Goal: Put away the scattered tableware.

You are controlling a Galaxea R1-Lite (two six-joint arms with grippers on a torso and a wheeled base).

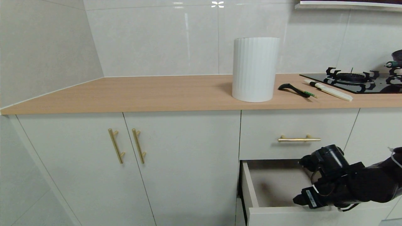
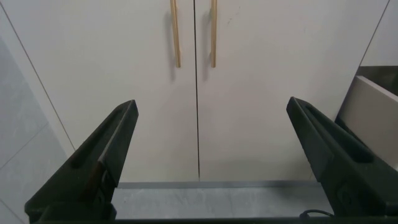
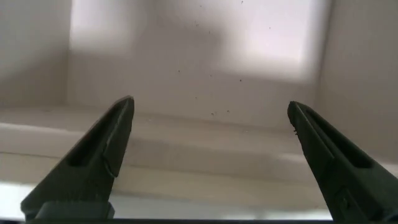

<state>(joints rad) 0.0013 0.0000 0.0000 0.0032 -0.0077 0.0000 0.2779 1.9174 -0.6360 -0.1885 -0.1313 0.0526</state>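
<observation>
Over open drawer, right gripper spread, empty.
Black utensil, white knife at its 3 o'clock, lying 10-to-4; left gripper spread, farther.

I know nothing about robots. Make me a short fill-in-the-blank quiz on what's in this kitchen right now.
1. The drawer by the right gripper is pulled ____.
2. On the counter lie a black utensil and a white utensil, ____ in all.
3. Both lie between the white canister and the ____.
4. The left gripper, fingers spread, faces two shut cabinet ____.

Missing words: open; two; stove; doors.
</observation>
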